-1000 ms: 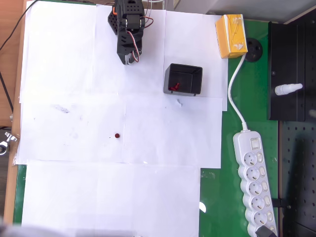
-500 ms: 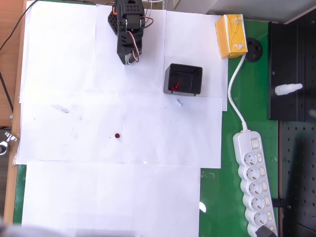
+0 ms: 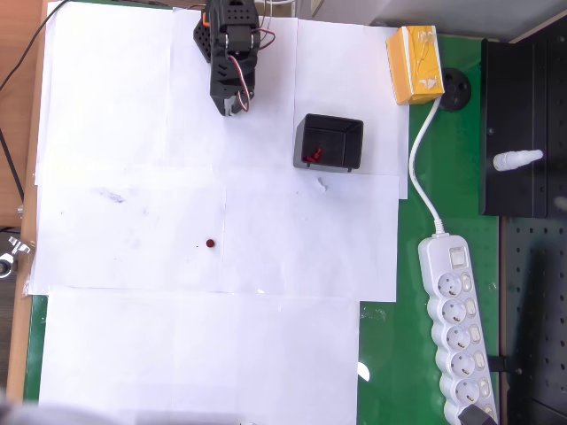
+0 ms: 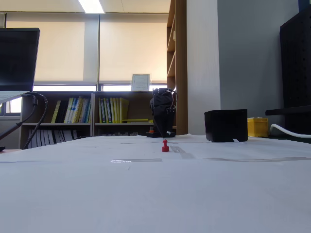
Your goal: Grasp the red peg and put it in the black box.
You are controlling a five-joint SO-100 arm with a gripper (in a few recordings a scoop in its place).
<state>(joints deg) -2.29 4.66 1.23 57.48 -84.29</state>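
Looking across the overhead view from left to right. First, big white paper sheets taped over the green table mat. Then the tiny dark-red peg with a round top, alone on the paper, a bit left of the middle, touching nothing. Standing upright in the fixed view too, out in front of the black robot arm.

Next, up at the top edge, the black two-finger gripper, folded back close to its base and pointing down the page. Well apart from the peg. Holding nothing. Too dark and small to tell how far open the fingers are.

Further right, the small square black plastic box with thin walls, open on top, with some little red bits already lying inside. Seen from the side as a dark block in the fixed view. Near the arm, well apart from the peg on the paper.

Past that, the yellow cardboard carton up in the corner, and the long white plastic power strip lower down on the green.

Changed in the last second: nothing at all. Same spot for the arm, same spot for the peg, same spot for the box. Meaning for the job: probably not started on this peg yet. Reaching out to the peg, closing on it and carrying it to the box all yet to do.
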